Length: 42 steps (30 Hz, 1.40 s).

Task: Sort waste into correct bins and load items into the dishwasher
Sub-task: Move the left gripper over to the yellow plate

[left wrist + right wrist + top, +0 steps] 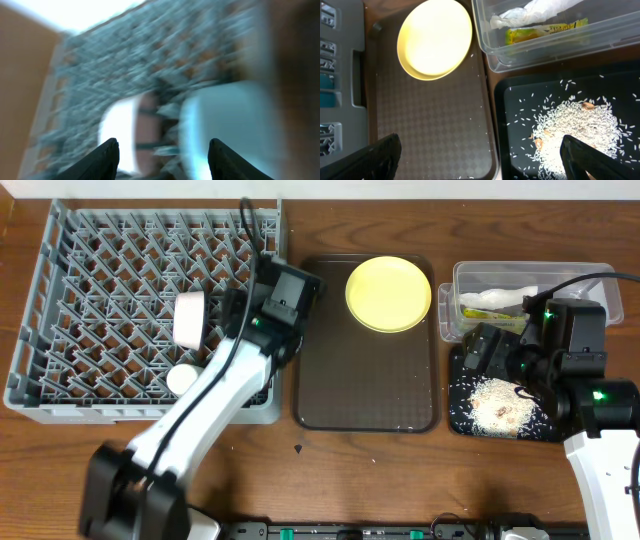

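1. My left end effector [164, 160] hangs over the right part of the grey dish rack [110, 280]. Its two fingers are spread apart with nothing between them.
2. The left wrist view is badly smeared. I can only make out a white bowl [120, 130] and a pale blue bowl [225, 125] side by side below the fingers, among the pegs.
3. From overhead, the white bowl seems to stand on its edge in the rack. A small white cup [182, 378] sits nearer the rack's front edge.
4. My right end effector [482, 165] is wide open and holds nothing, hovering where the brown serving tray [430, 120] meets the black tray [512, 170].
5. The yellow plate [435, 40] lies flat on the serving tray's far right corner.
6. The clear tub [545, 55] holds the white paper strip [540, 12] and the wrapper packet [545, 31], lying next to each other.
7. The rice crumbs [580, 130] form a heap in the black tray, with loose grains scattered around it.
8. Rack, serving tray, tub and black tray all rest on the wooden tabletop [400, 480].
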Motion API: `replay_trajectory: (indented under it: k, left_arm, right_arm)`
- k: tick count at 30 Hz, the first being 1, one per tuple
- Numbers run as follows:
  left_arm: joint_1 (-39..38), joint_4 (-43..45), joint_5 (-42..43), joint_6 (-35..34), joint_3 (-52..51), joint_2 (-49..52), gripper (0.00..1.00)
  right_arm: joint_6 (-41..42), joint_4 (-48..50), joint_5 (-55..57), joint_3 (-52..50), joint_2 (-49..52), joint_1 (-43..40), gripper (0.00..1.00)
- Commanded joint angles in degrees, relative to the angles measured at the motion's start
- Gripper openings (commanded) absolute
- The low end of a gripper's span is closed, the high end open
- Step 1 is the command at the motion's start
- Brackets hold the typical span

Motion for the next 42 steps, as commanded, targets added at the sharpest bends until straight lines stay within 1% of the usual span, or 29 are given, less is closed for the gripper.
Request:
replay_trajectory:
  k: [1, 3, 5, 10, 15, 20, 22, 26, 29, 33, 34, 36, 38, 40, 42]
  left_arm:
    - [-2.4, 4.1, 30.6, -5.4, -0.1, -4.0, 0.57]
    - [-3.0, 7.3, 38.0, -9.7, -0.1, -3.6, 0.57]
    - [-3.3, 11.1, 43.0, -13.4, -0.1, -1.8, 0.57]
    - [-3.3, 17.4, 45.6, -20.4, -0.1, 4.4, 0.57]
    - [-3.4, 21.4, 50.3, -22.4, 2.0, 14.2, 0.56]
    - [-3.4, 31.5, 55.4, -22.4, 2.4, 22.5, 0.48]
    - [-3.7, 33.4, 56.7, -22.9, 2.4, 24.5, 0.47]
    - [-4.2, 33.5, 56.7, -23.5, 2.4, 27.1, 0.44]
    - [-4.4, 31.9, 56.7, -23.4, 2.4, 27.8, 0.41]
    - [-4.3, 27.1, 56.4, -22.2, 2.4, 27.3, 0.35]
    - [-4.3, 24.7, 55.7, -22.1, 2.4, 26.8, 0.34]
    - [-4.3, 21.6, 53.7, -22.0, 2.4, 26.3, 0.34]
    - [-4.3, 20.3, 52.7, -22.0, 2.4, 25.9, 0.34]
    - [-4.3, 20.7, 52.8, -22.3, 2.4, 25.3, 0.34]
    - [-4.3, 22.2, 53.0, -23.6, 2.6, 24.0, 0.39]
  right_arm:
    - [-0.1, -0.1, -0.2, 0.3, -0.3, -0.2, 0.99]
    - [-0.1, -0.1, -0.2, 0.3, -0.3, -0.2, 0.99]
    - [-0.1, 0.0, -0.3, 0.3, -0.3, -0.2, 0.99]
    - [-0.1, -0.1, -0.5, 0.3, -0.3, -0.2, 0.99]
    - [0.0, 0.0, -1.4, 0.3, -0.3, -0.2, 0.99]
    - [-0.1, -0.1, -1.4, 0.3, -0.3, -0.2, 0.99]
    - [0.0, -0.1, -1.6, 0.3, -0.3, -0.2, 0.99]
    - [0.0, -0.1, -3.2, 0.3, -0.3, -0.2, 0.99]
    - [0.0, -0.1, -3.5, 0.3, -0.3, -0.2, 0.99]
    - [-0.1, 0.0, -3.5, 0.3, -0.3, -0.2, 0.99]
    - [-0.1, 0.0, -3.5, 0.3, -0.3, -0.2, 0.99]
    - [-0.1, 0.0, -3.5, 0.3, -0.3, -0.2, 0.99]
    - [-0.1, 0.0, -3.5, 0.3, -0.3, -0.2, 0.99]
    - [0.0, 0.0, -3.5, 0.3, -0.3, -0.2, 0.99]
    - [-0.1, 0.0, -3.5, 0.3, -0.3, -0.2, 0.99]
